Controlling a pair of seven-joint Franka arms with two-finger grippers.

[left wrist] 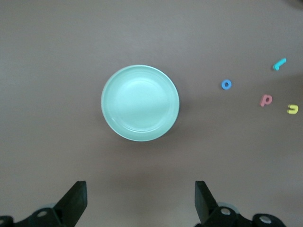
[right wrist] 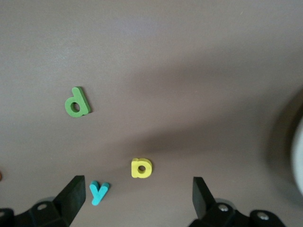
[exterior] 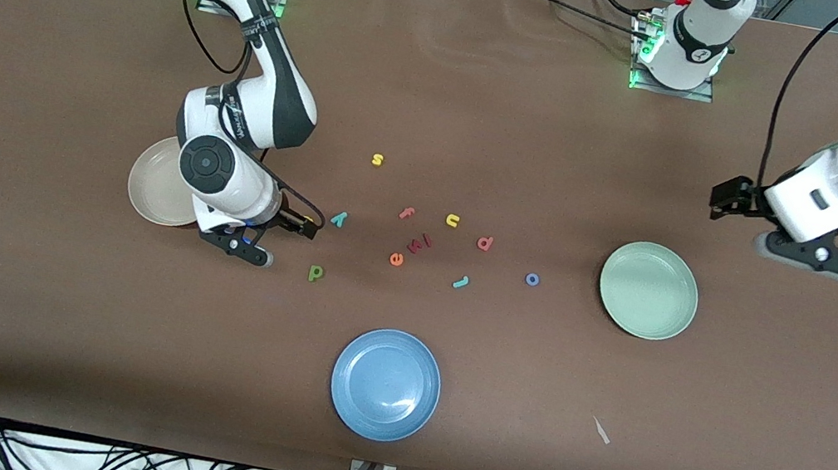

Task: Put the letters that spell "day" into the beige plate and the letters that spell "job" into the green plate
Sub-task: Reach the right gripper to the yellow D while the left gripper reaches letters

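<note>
counting three plates [exterior: 385, 384], twelve letters [exterior: 397, 259] on table.

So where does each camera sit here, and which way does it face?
Front view: high across the table, facing both arms' bases; shows the right claw beside the beige plate and the left claw.
Left wrist view: looks down on the green plate; own open fingers show.
Right wrist view: looks down on d, a, y.
Front and left wrist views share the green plate.
</note>
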